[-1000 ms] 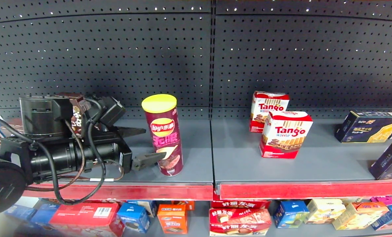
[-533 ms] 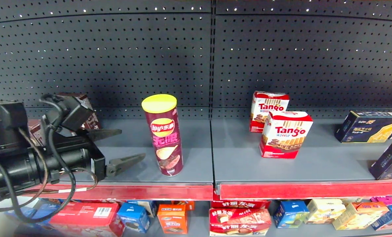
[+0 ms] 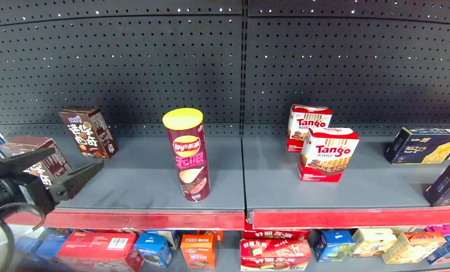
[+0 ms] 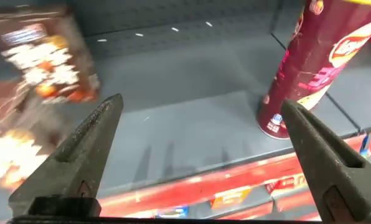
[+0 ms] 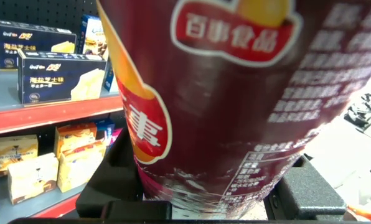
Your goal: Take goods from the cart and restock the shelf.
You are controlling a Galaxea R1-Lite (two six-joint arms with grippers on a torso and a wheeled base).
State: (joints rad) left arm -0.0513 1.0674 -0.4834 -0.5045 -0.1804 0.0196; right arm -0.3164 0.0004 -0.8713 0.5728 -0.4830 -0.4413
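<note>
Maroon cylinder of a chip can (image 3: 187, 155), upright on grey metal shelf (image 3: 149, 177), long axis vertical, yellow plastic lid up. Well clear of left gripper (image 3: 77, 156), at its 3 o'clock; tapered grey jaws spread wide, empty. Glossy second can (image 5: 235, 93) clamped in right gripper (image 5: 204, 211). Brown cardboard boxes (image 3: 88, 132) at shelf's 9 o'clock end.
</note>
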